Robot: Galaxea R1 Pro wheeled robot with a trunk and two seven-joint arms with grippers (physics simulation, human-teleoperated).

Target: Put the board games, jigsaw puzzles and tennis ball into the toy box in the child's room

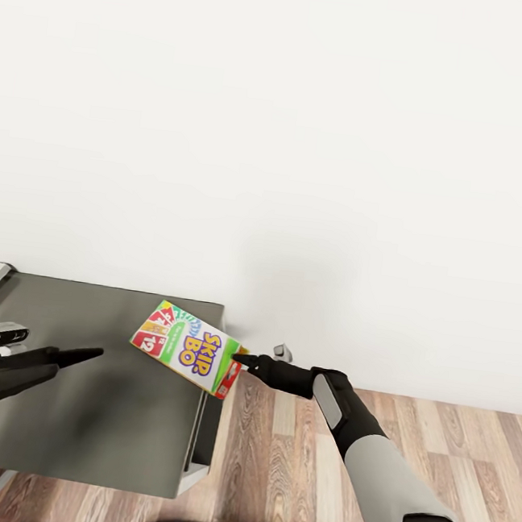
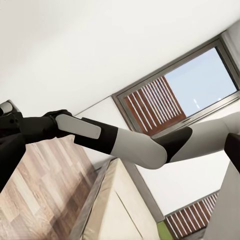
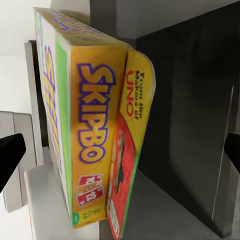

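SKIP BO box at the table's edge, right gripper beside it.

The SKIP BO board game [image 1: 189, 348] lies tilted over the right edge of the dark grey table [image 1: 97, 421], near the white wall [image 1: 307, 137]. The right gripper [image 1: 243, 360] stands at the box's corner with fingers spread wide, clasping nothing. The left gripper [image 1: 88, 352] hovers over the table left of the box; I cannot tell its jaw state.

table [image 1: 72, 426] cut at left edge, left arm's fingers [image 1: 72, 354] partly out of frame
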